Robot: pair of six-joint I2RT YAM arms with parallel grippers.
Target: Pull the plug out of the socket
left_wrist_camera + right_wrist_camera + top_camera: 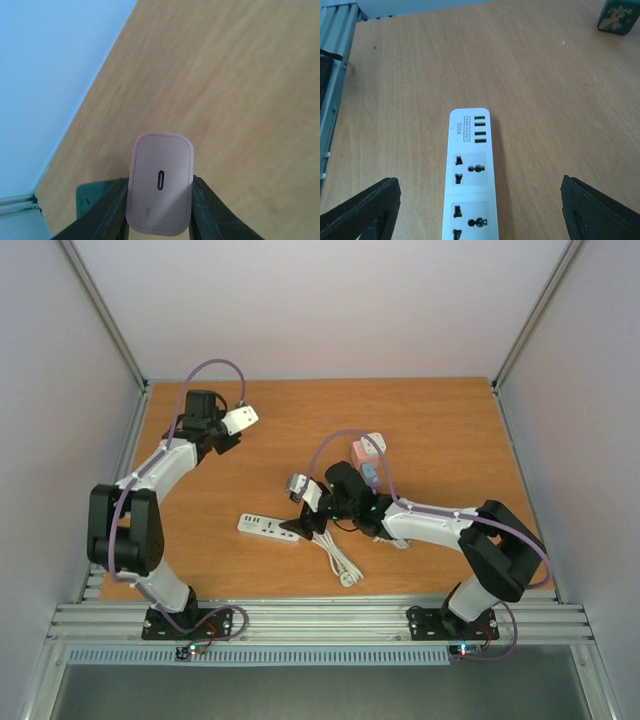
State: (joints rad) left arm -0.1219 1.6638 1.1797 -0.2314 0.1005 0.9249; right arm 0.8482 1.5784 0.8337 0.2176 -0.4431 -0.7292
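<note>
A white power strip (268,528) lies on the wooden table, with its white cable (340,560) trailing to the right. In the right wrist view the strip (470,165) shows two empty sockets and several USB ports. My right gripper (480,205) is open wide, one finger on each side of the strip, well above it (298,525). My left gripper (238,425) is raised at the back left, well away from the strip. It is shut on a pale pink plug adapter (160,182), held by its sides between both fingers.
Pink, white and lilac adapters (366,454) sit behind the right arm. A dark green block (618,16) stands far beyond the strip and shows under the left gripper (89,200). The left wall (45,75) is close to the left gripper.
</note>
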